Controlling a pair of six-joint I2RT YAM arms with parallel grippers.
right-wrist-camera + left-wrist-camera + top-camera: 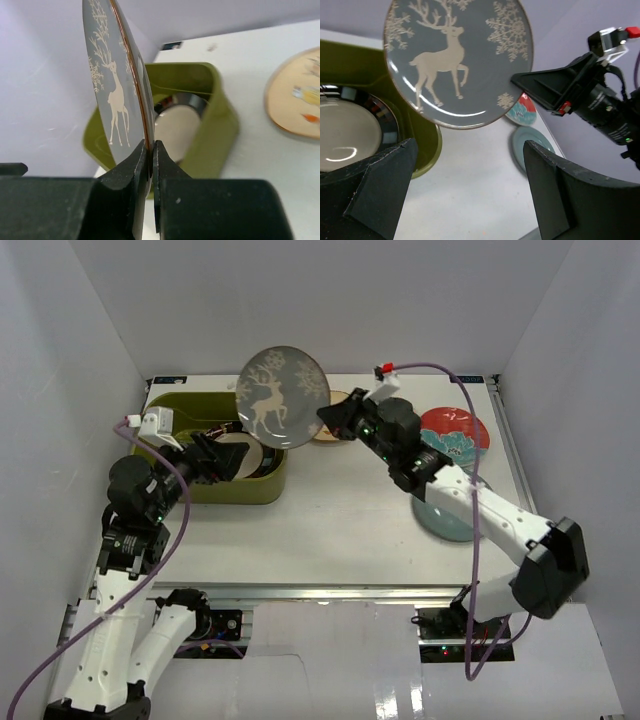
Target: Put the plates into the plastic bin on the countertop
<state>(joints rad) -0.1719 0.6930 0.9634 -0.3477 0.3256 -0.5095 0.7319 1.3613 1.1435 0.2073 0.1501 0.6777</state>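
My right gripper (pixel 327 415) is shut on the rim of the grey deer plate (pixel 283 397) and holds it upright in the air beside the right end of the olive-green bin (pixel 170 405); the plate also shows in the left wrist view (pixel 457 60) and edge-on in the right wrist view (pixel 117 85). A dark-rimmed plate (pixel 350 132) lies in the bin. My left gripper (pixel 225 455) is open and empty over the bin's right end. The cream bird plate (pixel 297 95), the red-teal plate (pixel 457 432) and the pale blue plate (pixel 445 515) lie on the countertop (pixel 340 520).
White walls enclose the countertop on three sides. The right arm stretches across the pale blue plate. A purple cable loops over the right arm.
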